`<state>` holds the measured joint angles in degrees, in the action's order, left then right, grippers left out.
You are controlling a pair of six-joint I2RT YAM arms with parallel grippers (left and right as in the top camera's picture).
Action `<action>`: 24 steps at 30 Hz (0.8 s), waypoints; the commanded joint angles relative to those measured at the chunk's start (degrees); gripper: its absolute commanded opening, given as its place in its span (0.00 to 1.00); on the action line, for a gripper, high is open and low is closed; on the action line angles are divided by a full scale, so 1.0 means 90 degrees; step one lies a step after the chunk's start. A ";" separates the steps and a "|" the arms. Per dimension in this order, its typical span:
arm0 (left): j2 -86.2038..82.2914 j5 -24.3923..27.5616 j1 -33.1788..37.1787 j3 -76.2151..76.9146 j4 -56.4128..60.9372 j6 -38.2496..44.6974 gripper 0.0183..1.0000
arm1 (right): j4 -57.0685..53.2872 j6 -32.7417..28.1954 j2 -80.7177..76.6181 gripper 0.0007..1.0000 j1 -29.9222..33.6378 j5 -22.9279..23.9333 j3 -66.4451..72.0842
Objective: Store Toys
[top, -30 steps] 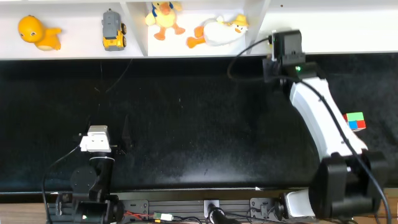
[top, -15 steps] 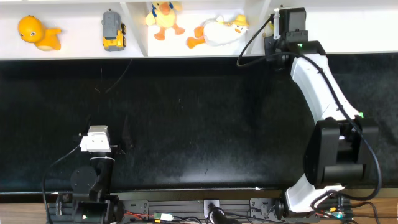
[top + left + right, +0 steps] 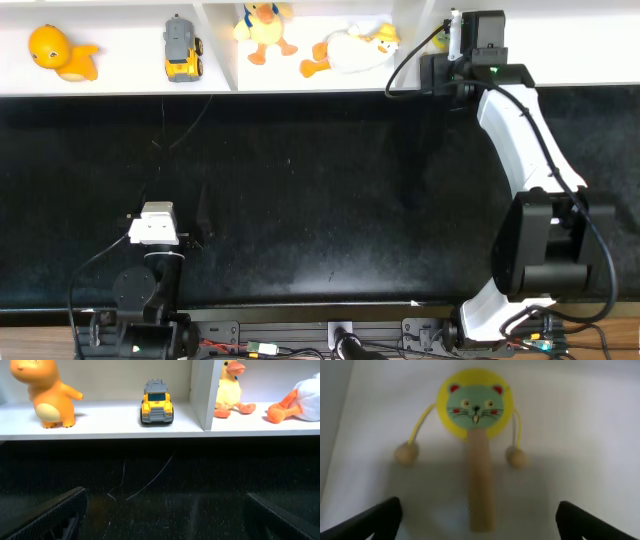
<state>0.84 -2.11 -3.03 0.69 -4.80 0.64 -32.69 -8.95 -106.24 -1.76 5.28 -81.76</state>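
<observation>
Left claw [image 3: 160, 517] rests low near its own base over the black mat [image 3: 320, 200], fingers spread wide and gripping nothing, facing the white shelf [image 3: 120, 82] that runs along the far edge of the table. Reading the shelf left to right: the left compartment holds an orange figure [image 3: 60, 52] standing upright and, well apart from it, a yellow truck [image 3: 183, 50] with a grey top. The middle compartment holds a yellow plush duck [image 3: 263, 30] and beside it a white plush goose [image 3: 350, 50] lying on its side (orange feet towards the duck). In the right compartment a cat-face rattle drum [image 3: 475, 415] lies flat on the shelf floor, its wooden handle pointing towards the right claw [image 3: 480, 522]. That claw hovers just over the handle, released, its two fingers wide apart and touching nothing. Judging by this, five toys are stored and the rattle looks newly set down. Whether any toy waits on the mat cannot be told, since the right arm covers part of it.
</observation>
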 commanded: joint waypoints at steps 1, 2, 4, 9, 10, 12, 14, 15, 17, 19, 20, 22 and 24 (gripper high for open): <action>-0.0075 0.0061 -0.0017 -0.0024 -0.0002 0.0119 1.00 | -0.0391 -0.0063 0.0508 1.00 -0.0012 -0.0078 0.0056; -0.0075 0.0061 -0.0017 -0.0024 -0.0002 0.0119 1.00 | -0.0408 -0.0061 0.0636 1.00 -0.0012 -0.0012 0.0165; -0.0075 0.0061 -0.0017 -0.0024 -0.0002 0.0119 1.00 | -0.0401 -0.0056 0.0998 1.00 -0.0012 0.0211 0.0522; -0.0075 0.0061 -0.0017 -0.0024 -0.0005 0.0119 1.00 | -0.0403 -0.0056 0.2074 1.00 -0.0007 0.0605 0.1528; -0.0075 0.0061 -0.0017 -0.0024 -0.0002 0.0119 1.00 | -0.0435 -0.0053 0.2297 1.00 -0.0007 0.0687 0.1712; -0.0075 0.0061 -0.0017 -0.0024 -0.0002 0.0119 1.00 | -0.0617 -0.0051 0.2885 1.00 -0.0007 0.0889 0.2164; -0.0075 0.0061 -0.0017 -0.0024 -0.0005 0.0119 1.00 | -0.1054 -0.0051 0.3626 1.00 -0.0007 0.1214 0.2633; -0.0075 0.0061 -0.0017 -0.0024 -0.0002 0.0119 1.00 | -0.1251 -0.0056 0.3864 1.00 -0.0010 0.1309 0.2756; -0.0075 0.0061 -0.0017 -0.0024 -0.0005 0.0119 1.00 | -0.1690 -0.0051 0.4248 1.00 -0.0010 0.1360 0.2909; -0.0075 0.0061 -0.0017 -0.0024 -0.0005 0.0119 1.00 | -0.2135 -0.0053 0.4503 1.00 -0.0010 0.1350 0.2948; -0.0075 0.0061 -0.0017 -0.0024 -0.0005 0.0119 1.00 | -0.2295 -0.0053 0.4578 1.00 -0.0010 0.1350 0.2948; -0.0075 0.0061 -0.0017 -0.0024 -0.0002 0.0119 1.00 | -0.2460 -0.0053 0.4643 0.99 -0.0010 0.1350 0.2948; -0.0075 0.0061 -0.0017 -0.0024 -0.0002 0.0119 1.00 | -0.2480 -0.0053 0.4636 1.00 -0.0010 0.1350 0.2948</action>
<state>0.84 -2.09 -3.03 0.69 -4.78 0.64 -54.94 -9.30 -65.14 -1.76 16.34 -55.46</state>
